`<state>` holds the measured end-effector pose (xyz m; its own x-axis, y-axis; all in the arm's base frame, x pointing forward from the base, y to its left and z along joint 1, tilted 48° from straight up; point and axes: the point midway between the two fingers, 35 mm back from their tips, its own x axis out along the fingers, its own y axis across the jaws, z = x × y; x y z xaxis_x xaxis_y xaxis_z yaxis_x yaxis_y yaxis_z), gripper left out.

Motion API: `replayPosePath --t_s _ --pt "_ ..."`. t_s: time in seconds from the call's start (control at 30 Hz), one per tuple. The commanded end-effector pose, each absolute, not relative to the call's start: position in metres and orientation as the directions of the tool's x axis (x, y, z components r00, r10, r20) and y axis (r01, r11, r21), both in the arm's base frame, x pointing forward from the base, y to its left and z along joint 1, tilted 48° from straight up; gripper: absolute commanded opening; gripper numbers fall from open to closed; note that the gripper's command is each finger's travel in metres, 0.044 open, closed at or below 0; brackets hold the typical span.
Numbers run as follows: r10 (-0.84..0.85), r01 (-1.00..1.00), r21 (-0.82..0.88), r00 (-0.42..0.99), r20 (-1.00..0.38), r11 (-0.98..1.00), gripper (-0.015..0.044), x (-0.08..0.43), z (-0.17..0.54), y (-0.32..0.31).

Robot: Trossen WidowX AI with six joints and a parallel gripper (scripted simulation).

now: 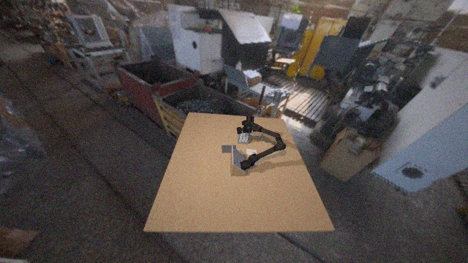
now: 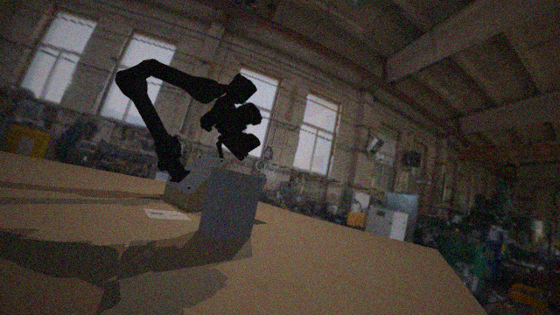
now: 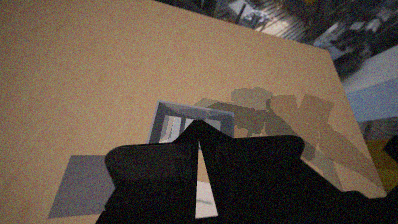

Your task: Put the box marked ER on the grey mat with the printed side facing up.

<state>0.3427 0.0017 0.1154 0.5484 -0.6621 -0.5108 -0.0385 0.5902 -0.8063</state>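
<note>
At the upper left of the top view, a red container (image 1: 137, 89) is set beside a yellow-sided one (image 1: 170, 124), by which dark scrap is held. At centre top, a white cabinet (image 1: 199, 51) is seen; tall windows (image 2: 59, 57) are set into the wall in the exterior view.

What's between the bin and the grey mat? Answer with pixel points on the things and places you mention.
In the top view, only bare wooden table (image 1: 190, 204) shows between the bin (image 1: 239, 142) (image 3: 154, 122) and the grey mat (image 1: 226, 149) (image 3: 82, 182); the wrist view shows bare wood there too, where the gripper (image 3: 197, 124) isn't blocking it.
</note>
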Motion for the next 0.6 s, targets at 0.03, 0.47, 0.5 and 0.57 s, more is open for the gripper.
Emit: replayPosePath --t_s 0.03,0.47,0.5,0.57 --pt "-0.654 0.091 -0.765 0.590 -0.474 0.637 0.0000 0.336 0.115 0.002" --pt "-0.649 0.147 -0.737 0.607 -0.459 0.659 0.0000 0.332 0.105 -0.008" --pt "-0.649 0.147 -0.737 0.607 -0.459 0.660 0.0000 0.332 0.102 -0.011" --pt "-0.649 0.147 -0.737 0.607 -0.459 0.659 0.0000 0.331 0.096 -0.017"
